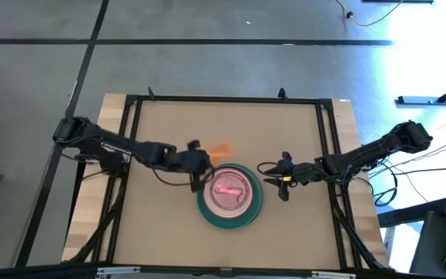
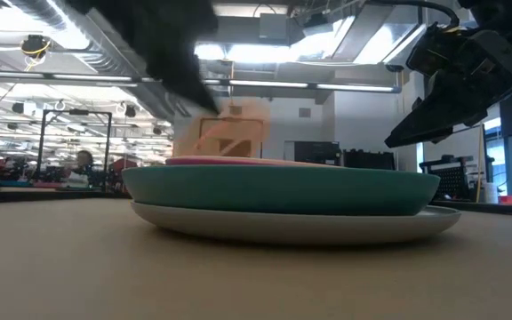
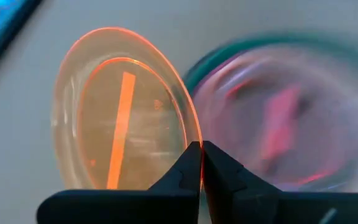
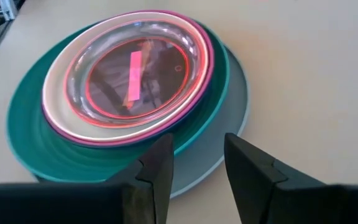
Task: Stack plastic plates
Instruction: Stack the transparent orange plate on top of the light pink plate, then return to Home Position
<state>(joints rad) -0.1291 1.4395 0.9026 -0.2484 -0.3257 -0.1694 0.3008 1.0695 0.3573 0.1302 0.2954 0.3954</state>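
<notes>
A stack of plastic plates (image 1: 229, 195) lies at the table's middle: a large grey one at the bottom, a teal one on it, then magenta and cream ones, and a small clear pink plate (image 4: 135, 71) on top. My left gripper (image 1: 206, 158) is at the stack's far left, shut on a small clear orange plate (image 3: 123, 106). In the low view the orange plate (image 2: 225, 133) shows blurred above and behind the stack (image 2: 283, 191). My right gripper (image 1: 271, 177) waits open just right of the stack, nothing between its fingers (image 4: 157, 171). My left gripper pinches the orange plate's rim (image 3: 193, 138) between its two shut fingers, with the rest of the plate reaching out beyond the fingertips. The fingers slant down from the table's left. The plate is lifted clear of the table and the stack, and is steeply tilted.
A black frame (image 1: 134, 116) runs around the tan work surface. Bare table lies on the far side of the stack and near the front edge.
</notes>
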